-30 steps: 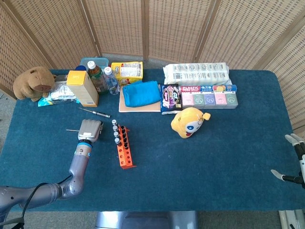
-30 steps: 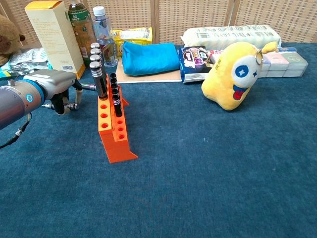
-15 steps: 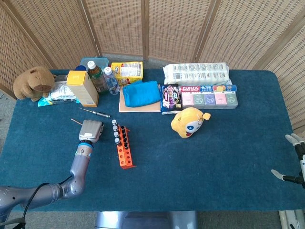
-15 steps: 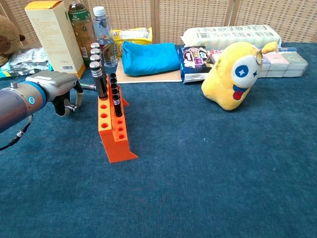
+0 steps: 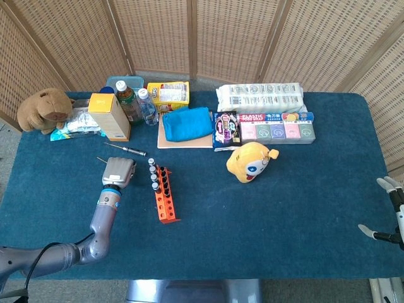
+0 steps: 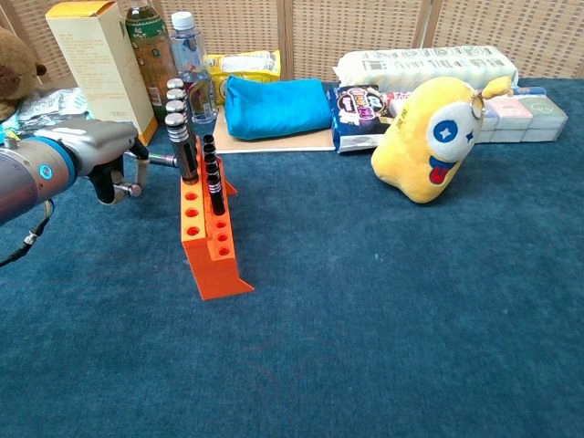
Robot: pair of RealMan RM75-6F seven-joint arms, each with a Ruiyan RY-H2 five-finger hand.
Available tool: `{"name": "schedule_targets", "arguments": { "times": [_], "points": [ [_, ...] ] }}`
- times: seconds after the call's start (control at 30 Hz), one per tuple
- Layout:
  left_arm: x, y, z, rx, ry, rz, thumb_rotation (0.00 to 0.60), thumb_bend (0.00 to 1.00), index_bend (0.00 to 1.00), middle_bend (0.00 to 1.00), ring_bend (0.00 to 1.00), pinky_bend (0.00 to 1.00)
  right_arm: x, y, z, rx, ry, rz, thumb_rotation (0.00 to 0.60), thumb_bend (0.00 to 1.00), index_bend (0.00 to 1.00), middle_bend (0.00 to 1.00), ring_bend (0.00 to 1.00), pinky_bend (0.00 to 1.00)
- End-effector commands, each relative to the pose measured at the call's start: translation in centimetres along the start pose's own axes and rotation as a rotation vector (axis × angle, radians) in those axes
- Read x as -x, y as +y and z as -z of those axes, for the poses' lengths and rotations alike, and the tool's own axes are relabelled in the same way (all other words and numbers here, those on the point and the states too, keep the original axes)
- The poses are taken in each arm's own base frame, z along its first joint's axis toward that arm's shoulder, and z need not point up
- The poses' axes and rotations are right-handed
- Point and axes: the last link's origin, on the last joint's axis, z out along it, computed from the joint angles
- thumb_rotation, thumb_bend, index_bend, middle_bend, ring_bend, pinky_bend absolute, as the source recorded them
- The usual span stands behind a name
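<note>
Two hands show, well apart at opposite sides of the table (image 5: 303,208). The left hand (image 5: 118,171) hovers just beside the orange rack (image 5: 165,196), toward the table's left edge; in the chest view this hand (image 6: 100,151) has its fingers (image 6: 123,187) curled downward, and whether they hold anything cannot be told from either view. The rack (image 6: 210,251) stands on the blue cloth with several screwdrivers upright in its far holes, the near holes bare. A thin screwdriver (image 5: 125,149) lies just beyond the left hand, between it and the yellow carton (image 5: 109,116) near the back left corner. The right hand (image 5: 386,214) hangs at the right edge of the table, its fingers spread wide and holding nothing. Near the middle of the table sits a yellow plush toy (image 5: 250,161), and behind it along the back edge are a snack packet (image 5: 225,130), a row of pastel boxes (image 5: 278,130) and a pack of tissue rolls (image 5: 260,98). A blue pouch (image 5: 186,124) rests on a board, beside two bottles (image 5: 136,101). A brown plush capybara (image 5: 43,109) sits at the back left corner.
</note>
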Motion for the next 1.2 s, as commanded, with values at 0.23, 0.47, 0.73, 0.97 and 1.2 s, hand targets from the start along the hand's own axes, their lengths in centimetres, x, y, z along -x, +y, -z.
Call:
{"name": "schedule_targets", "arguments": {
  "times": [0.23, 0.47, 0.73, 0.97, 1.2],
  "points": [
    [-3.3, -2.1, 1.8, -0.004, 0.067, 0.027, 0.600, 0.38, 0.55, 1.00, 1.00, 1.00, 0.2, -0.3, 0.0, -0.008, -0.007, 0.001, 0.600, 0.00, 0.09, 0.05, 0.01, 0.00],
    [-5.5, -3.6, 3.3, -0.003, 0.107, 0.059, 0.600, 0.38, 0.55, 1.00, 1.00, 1.00, 0.4, -0.5, 0.1, -0.014, -0.019, 0.001, 0.600, 0.00, 0.09, 0.05, 0.01, 0.00],
    [-7.5, -5.5, 4.8, -0.003, 0.146, 0.102, 0.600, 0.38, 0.55, 1.00, 1.00, 1.00, 0.7, -0.7, 0.1, -0.019, -0.027, 0.005, 0.600, 0.00, 0.09, 0.05, 0.01, 0.00],
    [-9.6, -6.3, 6.4, 0.017, 0.191, 0.159, 0.600, 0.38, 0.55, 1.00, 1.00, 1.00, 0.9, -0.9, 0.2, -0.025, -0.035, 0.008, 0.600, 0.00, 0.09, 0.05, 0.01, 0.00],
    [-11.5, -7.0, 8.2, 0.041, 0.225, 0.183, 0.600, 0.38, 0.55, 1.00, 1.00, 1.00, 1.1, -1.0, 0.2, -0.028, -0.038, 0.012, 0.600, 0.00, 0.09, 0.05, 0.01, 0.00]
  ]
}}
